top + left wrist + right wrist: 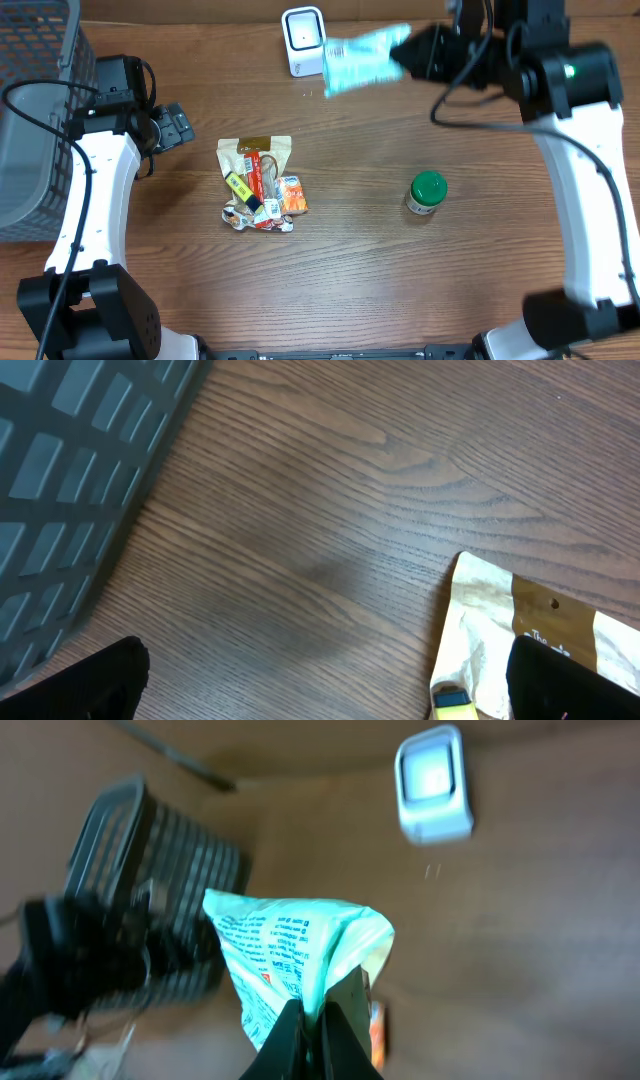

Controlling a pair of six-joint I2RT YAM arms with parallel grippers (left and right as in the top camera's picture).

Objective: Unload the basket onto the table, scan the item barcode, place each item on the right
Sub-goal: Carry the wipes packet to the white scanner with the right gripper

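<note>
- R arm: right fingers [348, 1035] are pinched tight on one edge of the mint bag [365, 58], jaws pressed together w/ the film between them.
- The mint bag is lifted off the bench [400, 280], up at approx 12–1 o'clock of the overhead view. Its near end sits just at 3 o'clock of the scanner [303, 40]. We can't tell if they touch; the bag is blurred there.
- In the right wrist view we see the bag's printed side w/ small text, but no barcode we can make out.
- The scanner is white, upright at the 12 o'clock edge of the bench.
- L arm: left fingers [90, 685] are spread wide, nothing between them, hovering over bare wood.
- The L arm is at approx 9 o'clock, between the basket [35, 120] and the snack pile [260, 185].
- The snack pile lies near centre of the bench: a tan pouch w/ small red, yellow and orange packets on top.
- A green-lid jar [428, 193] stands upright at approx 3–4 o'clock of centre, well apart from the pile.
- The basket is grey mesh, at the 9–10 o'clock corner.
</note>
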